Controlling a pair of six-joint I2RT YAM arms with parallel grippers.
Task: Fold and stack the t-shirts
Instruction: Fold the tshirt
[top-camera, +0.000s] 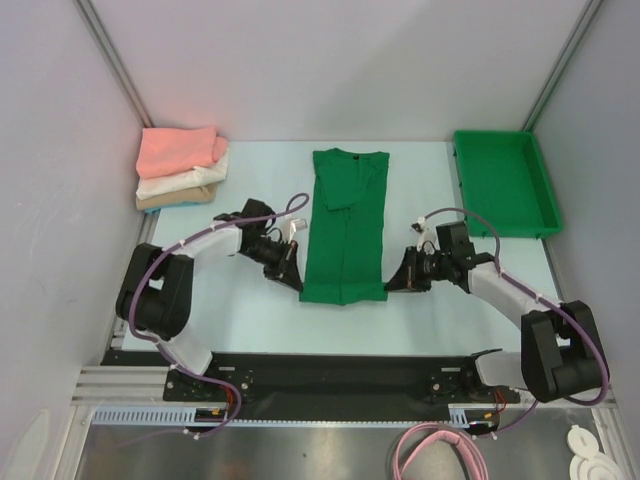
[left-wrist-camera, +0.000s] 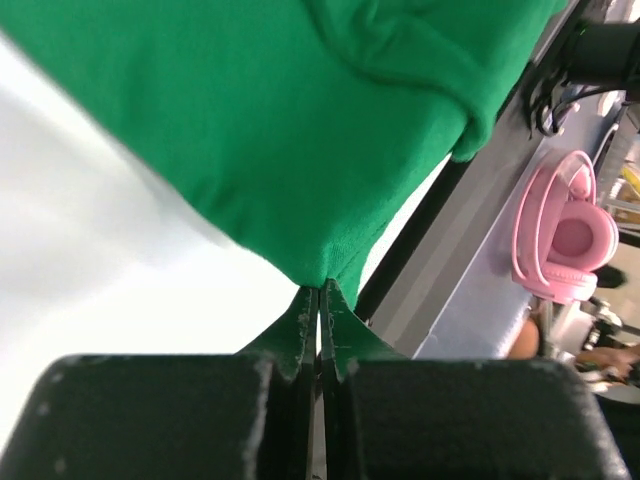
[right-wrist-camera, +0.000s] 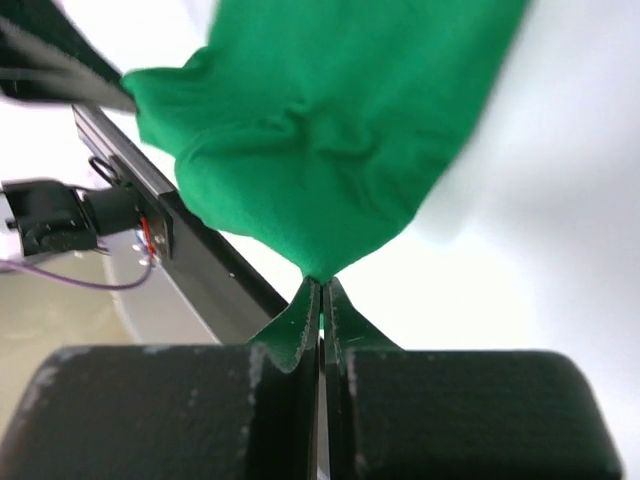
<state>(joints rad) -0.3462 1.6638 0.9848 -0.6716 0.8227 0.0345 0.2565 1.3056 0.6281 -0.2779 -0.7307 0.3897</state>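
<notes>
A dark green t-shirt (top-camera: 345, 225) lies on the table folded into a long narrow strip, collar at the far end. My left gripper (top-camera: 293, 276) is shut on its near left corner, the cloth (left-wrist-camera: 300, 150) pinched between the jaws (left-wrist-camera: 320, 290). My right gripper (top-camera: 396, 283) is shut on its near right corner; the cloth (right-wrist-camera: 320, 130) rises from the closed jaws (right-wrist-camera: 322, 283). A stack of folded t-shirts sits at the back left: salmon pink (top-camera: 180, 150) on top, white (top-camera: 185, 182) under it, then tan (top-camera: 175, 200), blue at the bottom.
A rigid green plastic bin (top-camera: 503, 182) stands at the back right. Grey walls close in the table on three sides. The black rail (top-camera: 330, 375) runs along the near edge. A pink headset (left-wrist-camera: 562, 230) lies beyond the table's near edge.
</notes>
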